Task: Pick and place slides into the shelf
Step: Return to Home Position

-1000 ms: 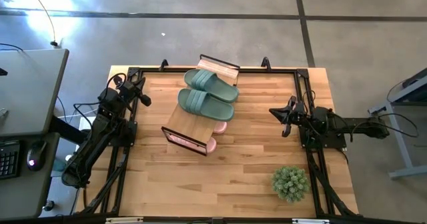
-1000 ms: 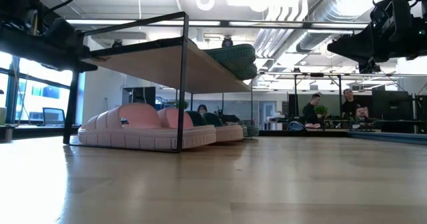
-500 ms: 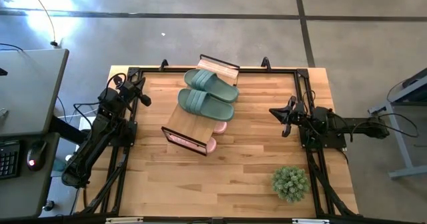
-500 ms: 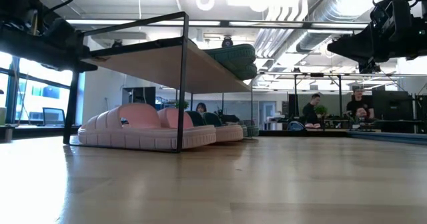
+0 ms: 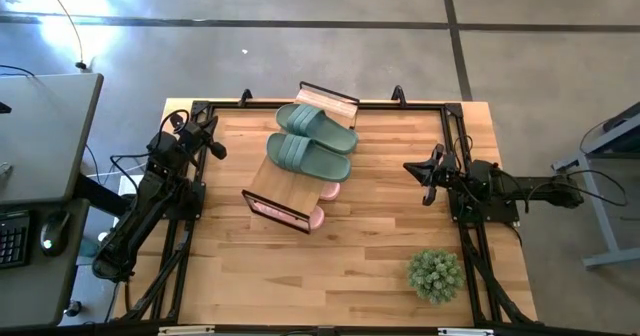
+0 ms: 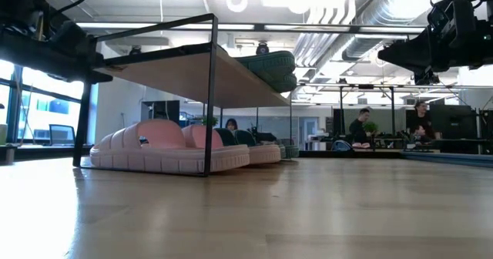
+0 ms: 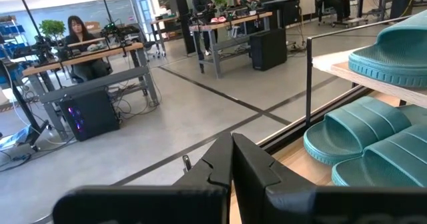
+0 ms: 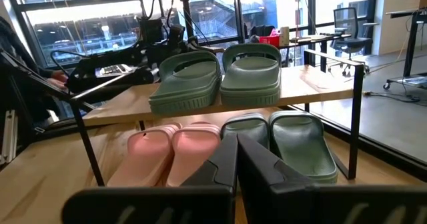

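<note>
The shelf [image 5: 272, 186] stands on the bench [image 5: 370, 246], in the middle and a little toward the far edge, turned at an angle to the bench edges. It carries six slides in all. Two green slides [image 5: 312, 141] lie side by side on its plank top. Under the plank there are four more: one pink pair [image 8: 170, 147] and, just beside it, one green pair [image 8: 293, 141], all resting on the bench surface inside the wire frame.

My left end effector [image 7: 231, 144] is at the left far corner of the bench, well apart from the shelf. Its two fingers are pressed together and hold nothing. My right end effector [image 8: 237, 144] is at the right side of the bench and faces the shelf. It is also pressed together and empty.

One small plant [image 5: 434, 274] stands near the right front corner. In the room behind, several people sit or stand at desks.
</note>
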